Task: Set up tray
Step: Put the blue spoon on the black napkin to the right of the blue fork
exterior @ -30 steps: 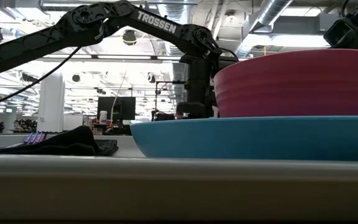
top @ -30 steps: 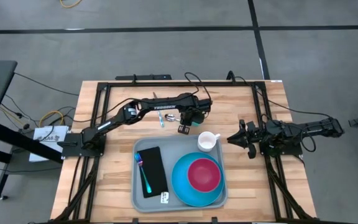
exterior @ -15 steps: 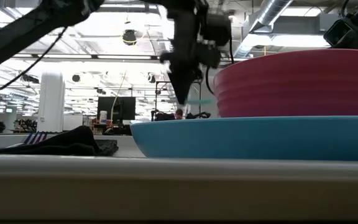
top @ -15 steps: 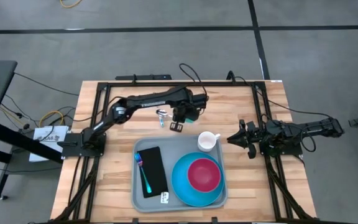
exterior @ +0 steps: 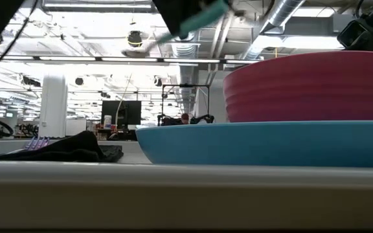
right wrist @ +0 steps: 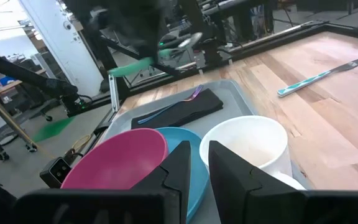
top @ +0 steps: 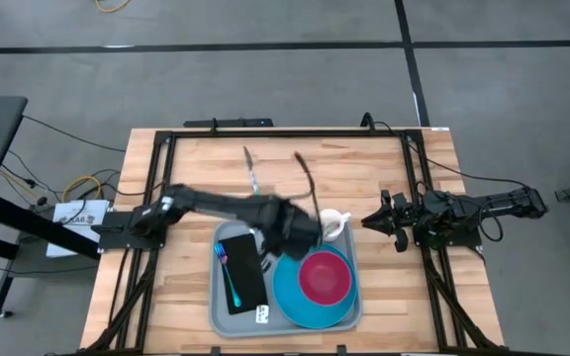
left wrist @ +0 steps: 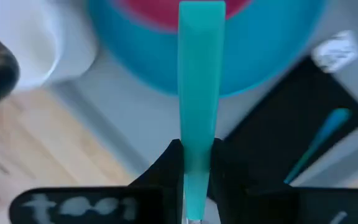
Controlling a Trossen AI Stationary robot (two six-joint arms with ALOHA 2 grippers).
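Observation:
The grey-blue tray (top: 221,318) lies near the table's front edge. It holds a blue plate (top: 290,292) with a pink bowl (top: 325,277), a white cup (top: 332,225), and a black napkin (top: 247,275) with a fork (top: 228,272) on it. My left gripper (top: 287,235), blurred, hangs above the tray between napkin and cup. It is shut on a teal-handled utensil (left wrist: 201,74), a spoon by its silvery rounded end (right wrist: 188,40). My right gripper (top: 369,222) waits slightly open at the table's right side. My left gripper pinches the teal handle (left wrist: 199,127) between its two fingers (left wrist: 173,163), coming from above and pointing down, fingers across the handle. The handle's free end (left wrist: 201,18) juts out past the fingers. The utensil is lifted clear above the tray, somewhat tilted.
A teal-handled knife (right wrist: 325,74) lies on the bare wood beyond the tray, toward the far edge. A small white packet (top: 263,313) sits at the tray's near rim. A dark cable (top: 305,173) loops over the far part of the table.
My left gripper has lifted the teal-handled utensil off the wood beyond the tray. It has risen and swung fast toward the near edge, to above the tray. In the low view it has climbed almost out of the picture's top. The knife stays on the table.

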